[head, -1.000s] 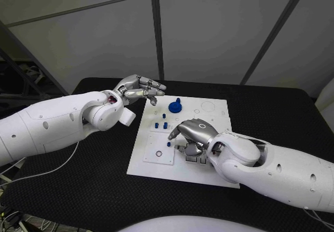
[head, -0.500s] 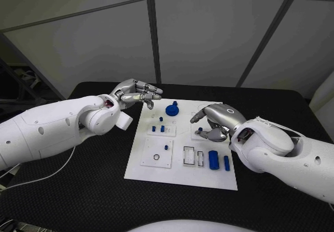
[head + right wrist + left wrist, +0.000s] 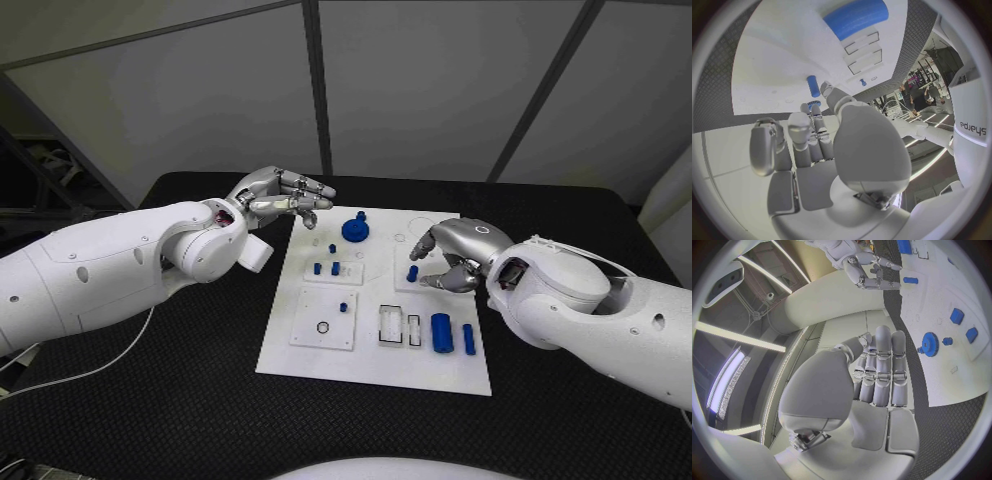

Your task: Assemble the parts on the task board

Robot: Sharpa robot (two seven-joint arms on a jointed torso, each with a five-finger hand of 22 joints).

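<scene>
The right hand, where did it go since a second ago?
The right hand drew away from the near part of the task board and moved farther back, uncovering two long blue parts. It holds nothing I can see. The left hand stayed hovering by the board's far corner.

Right hand (image 3: 450,255) over task board (image 3: 366,352)

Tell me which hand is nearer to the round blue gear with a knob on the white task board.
Left. The left hand hangs just off the board's far left edge, close beside the blue gear. The right hand hovers over the board farther to the gear's right.
</scene>
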